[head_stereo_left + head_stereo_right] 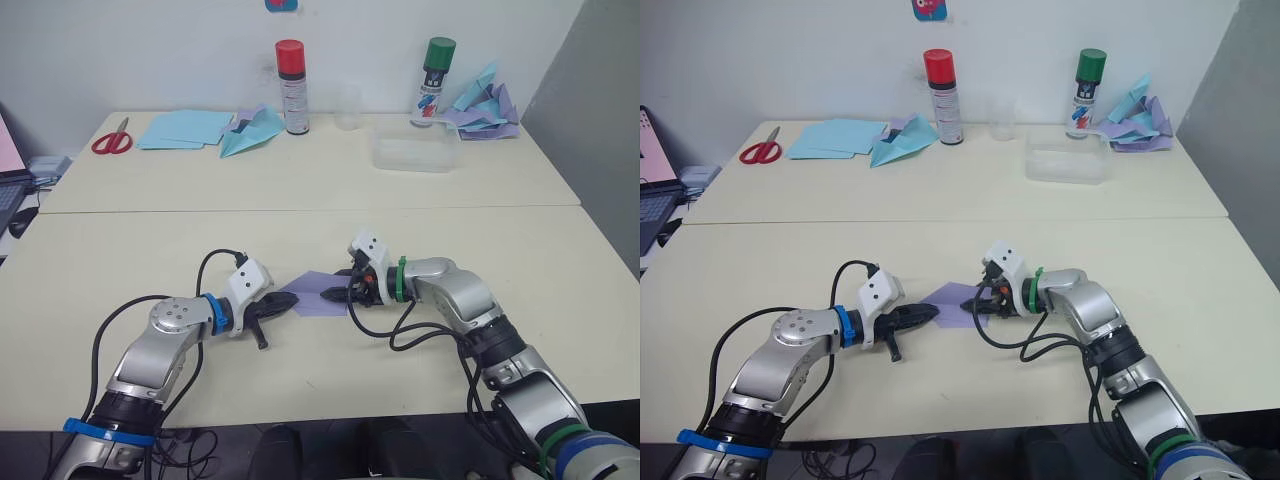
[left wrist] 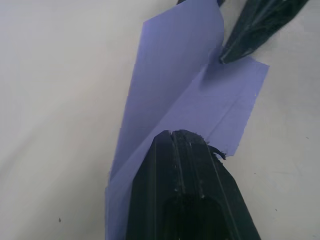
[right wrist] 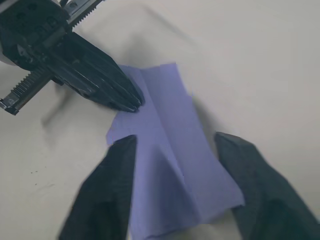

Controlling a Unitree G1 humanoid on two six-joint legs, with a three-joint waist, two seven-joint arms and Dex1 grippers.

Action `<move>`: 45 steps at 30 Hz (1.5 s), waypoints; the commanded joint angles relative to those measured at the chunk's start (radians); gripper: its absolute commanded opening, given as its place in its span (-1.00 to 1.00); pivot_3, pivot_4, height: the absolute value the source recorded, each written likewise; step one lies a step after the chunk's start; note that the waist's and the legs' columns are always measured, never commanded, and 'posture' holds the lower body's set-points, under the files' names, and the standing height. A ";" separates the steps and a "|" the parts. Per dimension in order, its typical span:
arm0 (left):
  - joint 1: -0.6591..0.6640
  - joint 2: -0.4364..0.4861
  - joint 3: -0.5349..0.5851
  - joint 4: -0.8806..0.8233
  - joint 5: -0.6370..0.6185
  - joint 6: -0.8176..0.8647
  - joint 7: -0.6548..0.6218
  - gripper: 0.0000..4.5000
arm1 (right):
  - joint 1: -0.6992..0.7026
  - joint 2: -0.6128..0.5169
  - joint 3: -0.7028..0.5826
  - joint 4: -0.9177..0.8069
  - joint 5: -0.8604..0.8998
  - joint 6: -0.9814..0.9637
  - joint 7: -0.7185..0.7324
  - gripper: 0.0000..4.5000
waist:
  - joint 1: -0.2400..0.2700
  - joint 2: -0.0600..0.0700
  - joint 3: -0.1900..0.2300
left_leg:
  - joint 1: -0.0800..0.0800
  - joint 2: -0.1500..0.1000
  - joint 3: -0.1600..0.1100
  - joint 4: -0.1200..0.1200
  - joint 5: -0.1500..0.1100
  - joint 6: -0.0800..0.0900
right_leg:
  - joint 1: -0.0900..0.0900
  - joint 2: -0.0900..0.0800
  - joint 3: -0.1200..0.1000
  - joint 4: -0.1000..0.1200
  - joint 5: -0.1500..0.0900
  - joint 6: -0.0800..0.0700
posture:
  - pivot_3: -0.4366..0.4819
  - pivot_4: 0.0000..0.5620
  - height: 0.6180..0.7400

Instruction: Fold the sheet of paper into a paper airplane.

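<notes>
The sheet of paper (image 1: 315, 296) is pale lavender and lies on the near table between my two grippers, creased, with one flap (image 2: 175, 60) lifted. My left gripper (image 1: 288, 301) is shut, and its tip (image 2: 181, 136) rests on the sheet's left part. My right gripper (image 3: 176, 139) is open, with a finger on either side of the sheet's right end. One right fingertip (image 2: 225, 57) touches the paper near the raised flap. The left gripper (image 3: 131, 102) also shows in the right wrist view, at the sheet's far edge. The paper airplane is not made yet.
On the far table stand a red-capped can (image 1: 291, 88), a green-capped can (image 1: 434, 80) and a clear box (image 1: 415, 152). Red scissors (image 1: 113, 140), light blue sheets (image 1: 185, 128), a blue plane (image 1: 250, 132) and a heap of planes (image 1: 485, 108) lie there too.
</notes>
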 commanded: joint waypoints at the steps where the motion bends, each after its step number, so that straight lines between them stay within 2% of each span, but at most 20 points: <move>1: 0.011 0.014 -0.008 0.021 0.021 0.002 -0.003 -1.00 | -0.004 0.012 -0.035 -0.012 0.020 -0.003 0.000 -0.61 | 0.000 0.000 0.000 | 0.000 0.000 0.000 0.000 0.000 0.000 | 0.000 0.000 0.000 0.000 0.000 0.000 | -0.05 -0.47 1.00; 3: 0.012 0.014 -0.007 0.021 0.021 0.001 -0.003 -1.00 | -0.004 0.019 -0.043 -0.007 0.017 -0.016 -0.004 -0.96 | 0.000 0.000 0.000 | 0.000 0.000 0.000 0.000 0.000 0.000 | 0.000 0.000 0.000 0.000 0.000 0.000 | -0.05 -0.47 1.00; 4: 0.012 0.014 -0.007 0.021 0.021 0.001 -0.003 -1.00 | -0.005 0.024 -0.047 -0.004 0.016 -0.023 -0.007 -0.98 | 0.000 0.000 0.000 | 0.000 0.000 0.000 0.000 0.000 0.000 | 0.000 0.000 0.000 0.000 0.000 0.000 | -0.05 -0.47 1.00; 8: 0.013 0.015 -0.007 0.020 0.020 0.000 -0.005 -1.00 | 0.006 0.019 -0.005 -0.032 -0.007 -0.093 0.046 -0.98 | 0.000 0.000 0.000 | 0.000 0.000 0.000 0.000 0.000 0.000 | 0.000 0.000 0.000 0.000 0.000 0.000 | -0.05 -0.47 1.00; 14: 0.017 0.021 -0.006 0.021 0.019 0.003 -0.007 -1.00 | 0.043 -0.041 0.094 -0.083 -0.123 -0.327 0.102 -0.98 | 0.000 0.000 0.000 | 0.000 0.000 0.000 0.000 0.000 0.000 | 0.000 0.000 0.000 0.000 0.000 0.000 | -0.05 -0.47 1.00; 18: 0.018 0.023 -0.006 0.021 0.017 0.007 -0.007 -1.00 | 0.048 -0.086 0.177 -0.044 -0.265 -0.534 0.091 -0.98 | 0.000 0.000 0.000 | 0.000 0.000 0.000 0.000 0.000 0.000 | 0.000 0.000 0.000 0.000 0.000 0.000 | -0.05 -0.47 1.00; 21: 0.015 0.022 -0.006 0.024 0.019 0.006 -0.004 -1.00 | 0.051 -0.096 0.201 -0.010 -0.313 -0.616 0.093 -0.98 | 0.000 0.000 0.000 | 0.000 0.000 0.000 0.000 0.000 0.000 | 0.000 0.000 0.000 0.000 0.000 0.000 | -0.05 -0.47 1.00; 30: 0.019 0.028 -0.001 0.019 0.015 0.013 -0.003 -1.00 | 0.054 -0.090 0.203 0.030 -0.351 -0.644 0.104 -0.98 | 0.002 0.000 0.000 | 0.001 0.000 0.000 0.000 0.000 0.000 | 0.000 0.000 0.000 0.000 0.000 0.000 | -0.05 -0.47 1.00; 32: 0.027 0.052 0.010 -0.004 -0.010 0.034 -0.036 -1.00 | 0.056 -0.094 0.216 0.039 -0.367 -0.632 0.112 -0.98 | 0.002 0.000 0.000 | 0.001 0.000 0.000 0.000 0.000 0.000 | 0.000 0.000 0.000 0.000 0.000 0.000 | -0.05 -0.47 1.00; 37: 0.012 0.154 0.139 -0.032 -0.138 0.151 -0.109 -1.00 | 0.053 -0.104 0.225 0.052 -0.409 -0.623 0.115 -0.98 | 0.001 0.000 0.000 | 0.001 0.000 0.000 0.000 0.000 0.000 | 0.000 0.000 0.000 0.001 0.000 0.000 | -0.05 -0.47 1.00; 40: -0.015 0.184 0.204 -0.059 -0.226 0.235 -0.141 -1.00 | 0.053 -0.106 0.218 0.053 -0.414 -0.613 0.115 -0.98 | 0.000 0.000 0.000 | 0.001 0.000 0.000 0.000 0.000 0.000 | 0.000 0.000 -0.001 0.001 0.000 0.000 | -0.05 -0.47 1.00; 42: -0.044 0.166 0.214 -0.084 -0.262 0.276 -0.123 -1.00 | 0.054 -0.108 0.215 0.054 -0.413 -0.612 0.115 -0.98 | 0.004 0.000 0.000 | 0.001 0.000 -0.001 0.000 0.000 0.000 | 0.001 -0.001 -0.001 0.001 0.000 0.000 | -0.05 -0.47 1.00; 45: -0.074 0.103 0.171 -0.115 -0.249 0.286 -0.065 -1.00 | 0.055 -0.108 0.215 0.050 -0.411 -0.612 0.117 -0.98 | 0.005 -0.001 0.000 | 0.002 0.000 0.000 0.001 0.000 0.000 | 0.002 -0.003 0.000 0.001 0.000 0.000 | -0.05 -0.47 1.00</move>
